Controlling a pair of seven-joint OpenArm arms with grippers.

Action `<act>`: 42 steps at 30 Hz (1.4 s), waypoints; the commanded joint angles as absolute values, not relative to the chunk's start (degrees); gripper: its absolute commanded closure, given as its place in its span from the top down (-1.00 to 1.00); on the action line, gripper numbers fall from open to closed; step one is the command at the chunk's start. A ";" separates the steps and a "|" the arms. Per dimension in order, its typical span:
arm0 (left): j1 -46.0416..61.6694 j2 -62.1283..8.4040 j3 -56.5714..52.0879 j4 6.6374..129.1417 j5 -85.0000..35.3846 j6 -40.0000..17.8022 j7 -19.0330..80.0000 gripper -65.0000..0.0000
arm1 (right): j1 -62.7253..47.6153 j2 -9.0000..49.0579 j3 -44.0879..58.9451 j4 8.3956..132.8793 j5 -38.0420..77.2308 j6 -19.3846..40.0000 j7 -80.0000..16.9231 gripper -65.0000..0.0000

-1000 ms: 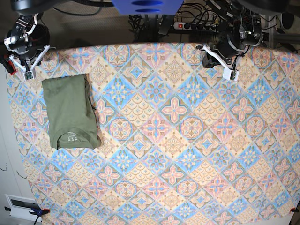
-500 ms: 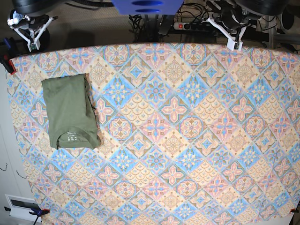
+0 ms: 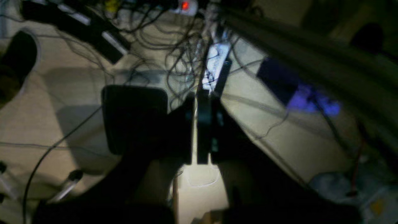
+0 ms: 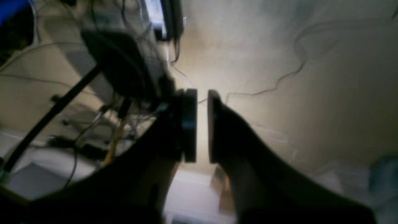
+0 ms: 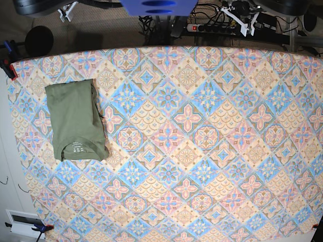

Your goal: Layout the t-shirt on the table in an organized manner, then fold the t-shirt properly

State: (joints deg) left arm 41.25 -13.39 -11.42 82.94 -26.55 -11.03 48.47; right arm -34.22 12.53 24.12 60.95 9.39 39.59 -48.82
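Near edge of the table: bare patterned cloth, nothing lying on it; a small white device sits just off the near-left corner in the base view.
Table (image 5: 202, 151): wide top under pastel diamond tiles, mostly uncovered across the middle and right side.
T-shirt (image 5: 75, 121): olive green, folded into a compact rectangle beside the left edge, toward the far-left corner; neck print faces up at its near end. One side edge shows a slight overhang of layers, not perfectly flush.
Task stage: judging from the tidy packet, the fold looks complete, with both arms clear of the cloth.
Right gripper (image 4: 202, 126): beyond the far-left corner, over floor and cables; a narrow gap shows between the pads, and nothing is between them.
Left gripper (image 3: 203, 127): beyond the far edge toward the right, above a tangle of wires and a power strip (image 5: 212, 27); jaws pressed together, holding nothing.
Risk, fabric: the loose side layers could spring open or slide, since nothing weighs the packet down and it lies close to the left edge.
Risk, arms: both grippers hang near cables behind the table, so a swing there could snag a wire and tug equipment.
Risk, return pass: any low sweep back over the far-left corner could catch the packet's far edge and undo the fold.
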 commanded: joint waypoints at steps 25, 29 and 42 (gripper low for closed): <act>12.88 -10.51 20.53 20.44 -26.59 -10.95 10.07 -1.00 | -13.93 13.32 22.99 13.14 -5.58 40.00 -7.60 -0.82; 11.47 -9.80 23.25 18.86 -26.59 -10.95 7.34 -1.00 | -12.70 11.12 22.99 11.12 -5.58 37.23 -5.76 -0.81; 7.34 -8.31 26.24 18.77 -26.68 -10.86 7.43 -1.00 | -11.38 5.32 23.34 11.12 -5.49 26.68 -6.11 -0.81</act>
State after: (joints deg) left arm 6.74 -8.34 26.28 18.70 -26.68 -10.57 7.25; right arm -10.90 5.48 23.22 11.27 -5.58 26.24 -5.96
